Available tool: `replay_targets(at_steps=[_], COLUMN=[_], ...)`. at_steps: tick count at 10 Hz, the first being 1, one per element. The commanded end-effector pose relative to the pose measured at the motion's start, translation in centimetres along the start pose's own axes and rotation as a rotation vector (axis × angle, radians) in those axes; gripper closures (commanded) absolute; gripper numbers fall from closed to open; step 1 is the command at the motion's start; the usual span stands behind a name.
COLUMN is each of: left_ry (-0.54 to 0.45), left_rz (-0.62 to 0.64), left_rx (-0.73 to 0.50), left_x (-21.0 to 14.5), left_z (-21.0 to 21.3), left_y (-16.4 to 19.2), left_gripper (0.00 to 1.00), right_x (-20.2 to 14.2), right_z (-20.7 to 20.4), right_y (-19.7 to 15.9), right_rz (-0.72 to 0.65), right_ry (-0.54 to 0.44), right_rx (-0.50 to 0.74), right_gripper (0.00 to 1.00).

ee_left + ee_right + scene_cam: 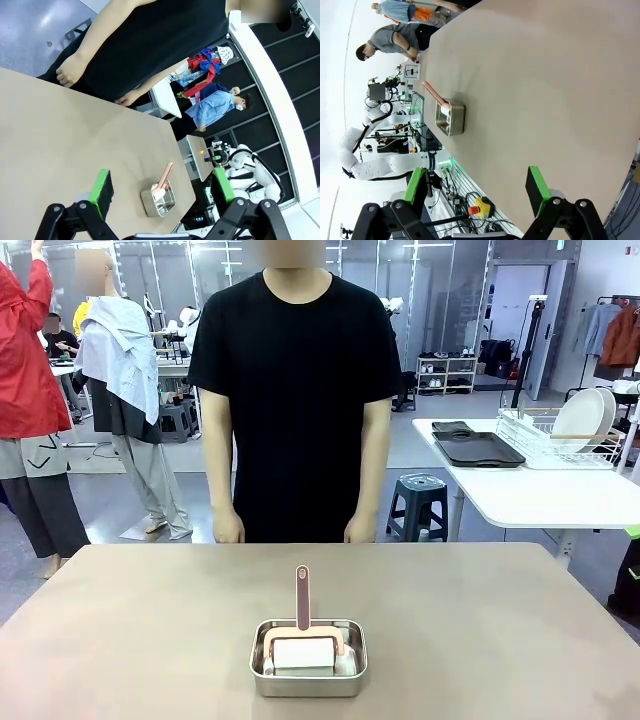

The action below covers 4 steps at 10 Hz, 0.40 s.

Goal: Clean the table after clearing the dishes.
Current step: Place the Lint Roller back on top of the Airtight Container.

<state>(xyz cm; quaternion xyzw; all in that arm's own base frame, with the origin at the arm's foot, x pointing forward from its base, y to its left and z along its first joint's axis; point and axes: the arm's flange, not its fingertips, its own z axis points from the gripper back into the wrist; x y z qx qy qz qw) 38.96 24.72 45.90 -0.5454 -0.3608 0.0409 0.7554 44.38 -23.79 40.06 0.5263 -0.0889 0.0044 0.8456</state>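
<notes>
Closest to us, a steel pan (308, 659) holds a pink-handled cleaning tool (303, 625) on the bare brown table (130, 620); plates (588, 418) sit away in a rack. Our left gripper (161, 192) and right gripper (477, 186) are wide open, holding nothing. We think grabbing the thin handle badly could tip the pan.

the left tool (162, 192) hangs above the bench (60, 145) with its two green-padded fingers spread wide and nothing between them. the right tool (477, 190) hangs above the bench too, fingers equally wide and empty. a person stands at the far edge, both hands (228, 530) hanging loosely at their sides.
</notes>
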Motion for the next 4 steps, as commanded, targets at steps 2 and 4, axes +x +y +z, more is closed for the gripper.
replay_targets(at_steps=[2,4], left_ry=[-0.012,-0.012], left_rz=[0.000,0.000], left_rx=[-0.017,-0.017], left_x=[0.07,0.07], left_z=[0.20,0.20], left_y=[-0.21,-0.21], left_gripper=[0.00,0.00], right_x=[-0.42,-0.42], right_z=[-0.18,-0.18], right_y=[0.06,0.06], right_rz=[0.009,0.009], right_ry=[0.007,0.007], right_rx=[-0.005,-0.005], right_gripper=[0.00,0.00])
